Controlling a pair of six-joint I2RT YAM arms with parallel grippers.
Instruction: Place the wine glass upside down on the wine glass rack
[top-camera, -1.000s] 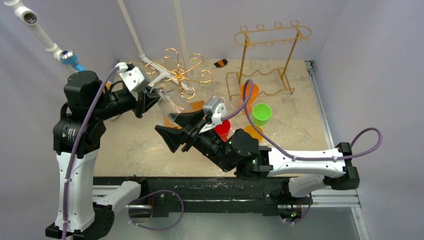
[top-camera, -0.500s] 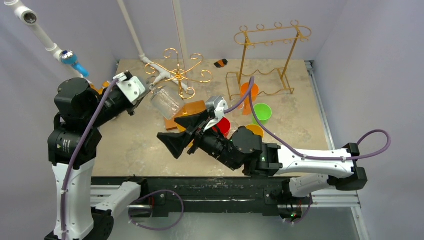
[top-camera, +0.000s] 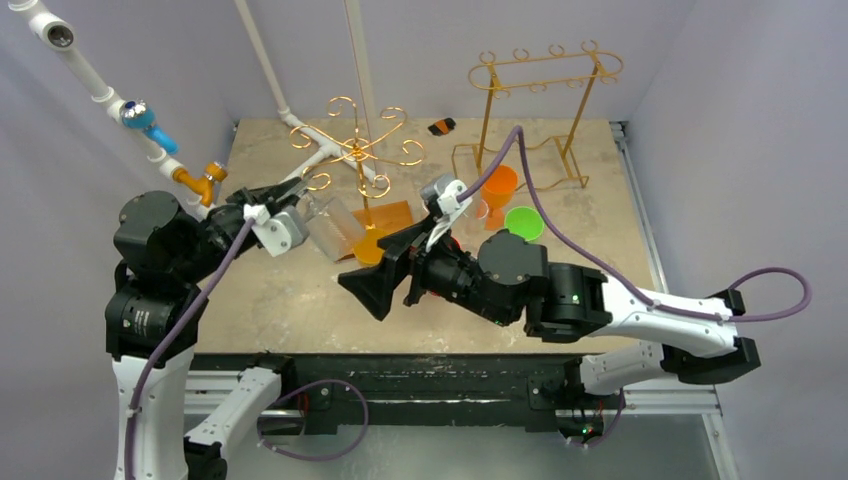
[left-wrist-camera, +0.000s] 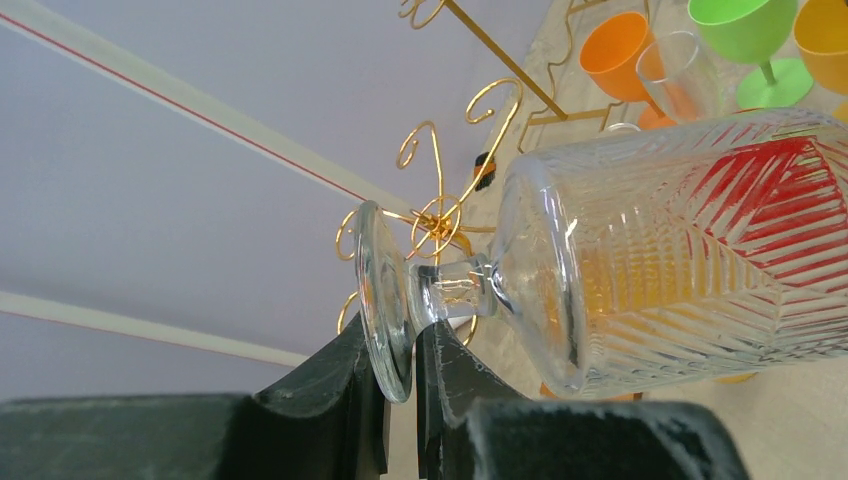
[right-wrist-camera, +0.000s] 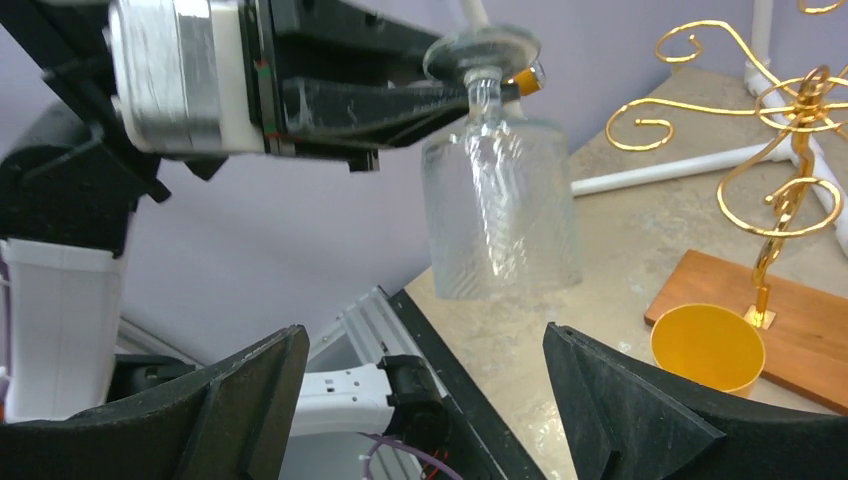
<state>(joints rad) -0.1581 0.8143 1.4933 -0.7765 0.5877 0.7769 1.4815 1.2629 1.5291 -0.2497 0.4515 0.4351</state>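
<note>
Pale lilac walls close in a sandy table (top-camera: 270, 290), seen from above and from both wrists. At the back stands a gold wire rack (top-camera: 358, 148) with curled hooks on a wooden base (top-camera: 392, 214). A taller gold stand (top-camera: 486, 120) is off to its right, with an orange goblet (top-camera: 498, 186) and a green goblet (top-camera: 522, 222) in front of it.

The left arm (top-camera: 160, 250) reaches in from the left. The left jaws are narrow, clamped on a clear ribbed glass (right-wrist-camera: 500, 210) at the top of its stem, right against the round foot. The glass is in the air, off the table, in front of the rack and just left of its base in the overhead view. Its long axis runs from the foot at the jaws out to the mouth, which points toward the right arm (top-camera: 560, 300). From the right wrist it reads as foot up, mouth down.

The right jaws stand wide and hold nothing. They sit just beside the bowl on its near right, not touching it.

Judging from this, both arms have the job. The rack's hooks lie beyond the glass, toward the back wall and a little right. So the foot end likely must lead: stem slid into a curl, foot resting above the wire, bowl hanging. The right jaws look close enough to take hold of the bowl.
</note>
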